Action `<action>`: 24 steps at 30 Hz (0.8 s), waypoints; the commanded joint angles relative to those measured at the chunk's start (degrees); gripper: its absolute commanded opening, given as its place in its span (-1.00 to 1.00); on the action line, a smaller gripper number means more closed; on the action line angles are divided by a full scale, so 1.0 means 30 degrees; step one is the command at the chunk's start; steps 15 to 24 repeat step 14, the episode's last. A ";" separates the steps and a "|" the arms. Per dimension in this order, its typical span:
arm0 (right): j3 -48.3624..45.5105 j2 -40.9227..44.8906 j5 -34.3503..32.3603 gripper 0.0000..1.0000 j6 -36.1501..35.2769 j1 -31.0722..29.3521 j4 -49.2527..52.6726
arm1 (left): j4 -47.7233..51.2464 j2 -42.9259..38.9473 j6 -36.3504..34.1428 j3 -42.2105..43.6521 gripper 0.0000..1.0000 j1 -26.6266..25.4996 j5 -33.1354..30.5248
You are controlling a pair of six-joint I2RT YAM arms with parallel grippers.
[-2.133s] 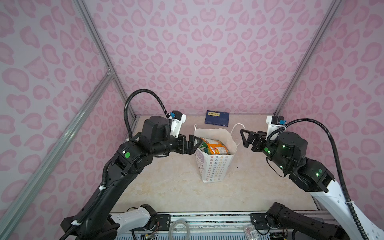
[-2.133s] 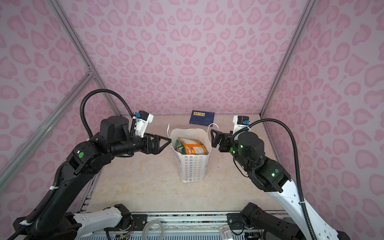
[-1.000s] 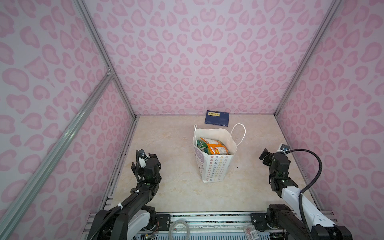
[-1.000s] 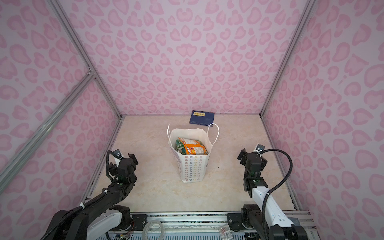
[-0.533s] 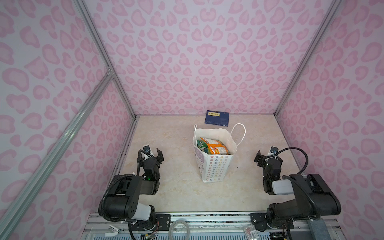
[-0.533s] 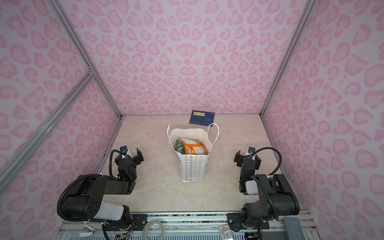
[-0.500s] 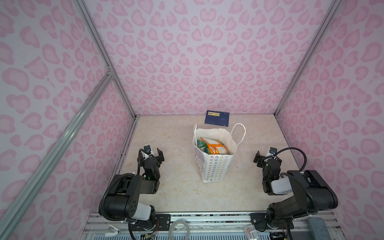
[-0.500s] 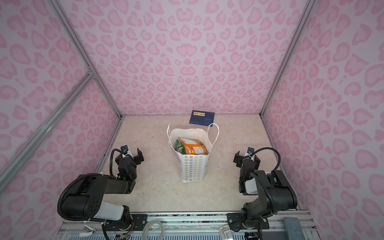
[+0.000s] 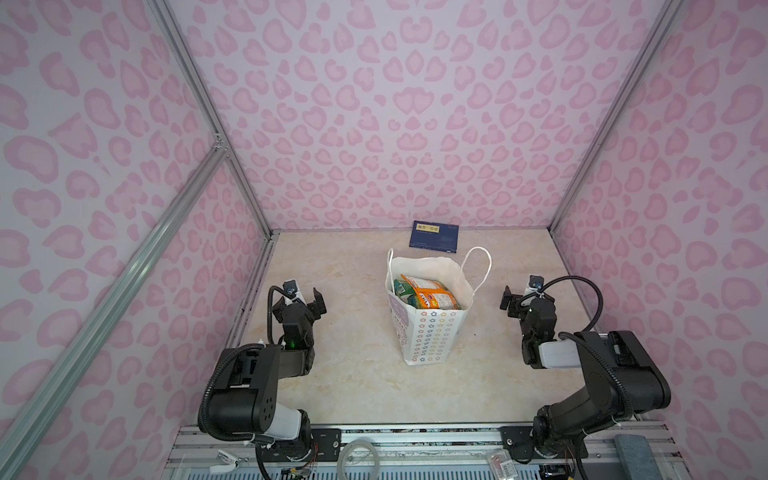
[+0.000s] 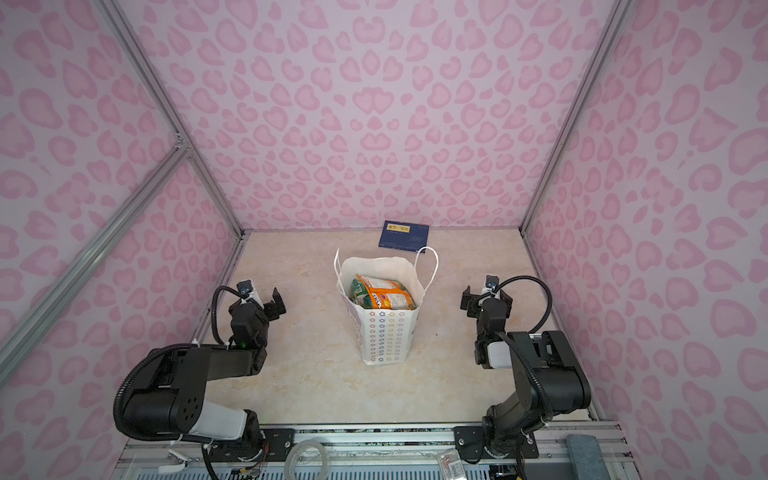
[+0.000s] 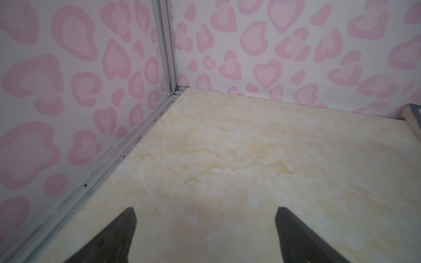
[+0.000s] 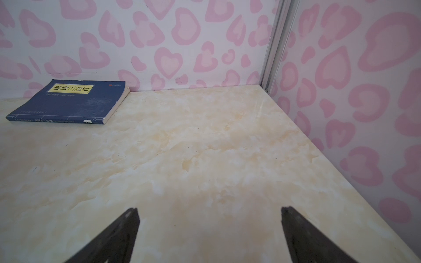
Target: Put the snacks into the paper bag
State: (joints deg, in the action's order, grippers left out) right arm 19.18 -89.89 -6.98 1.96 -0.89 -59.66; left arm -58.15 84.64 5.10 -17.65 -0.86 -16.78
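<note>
Marble-look beige tabletop (image 9: 353,386) lies bare either side of the upright paper bag (image 9: 430,336), with pink walls closing three edges. A blue book (image 9: 434,237) lies by the back wall. Snacks (image 9: 428,293) fill the bag's open mouth. Left gripper (image 9: 305,296) and right gripper (image 9: 524,296) flank it, well apart, jaws spread, empty.

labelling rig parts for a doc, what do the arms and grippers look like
The left arm and right arm are matte black rounded links with white shell sections, ribbed black cables and small green lights. The left gripper and right gripper have dark wedge-shaped fingers.
</note>
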 commanded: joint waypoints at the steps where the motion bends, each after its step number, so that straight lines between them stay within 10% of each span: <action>1: -0.0010 -0.0088 0.0101 1.00 -0.0117 0.0024 0.0088 | -0.0110 -0.0092 0.0042 -0.0006 0.95 -0.0034 0.0179; 24: -0.0354 0.0016 -0.0192 1.00 -0.0652 -0.0416 -0.0550 | 0.0342 -0.0087 -0.0361 -0.0255 0.95 0.0171 0.1827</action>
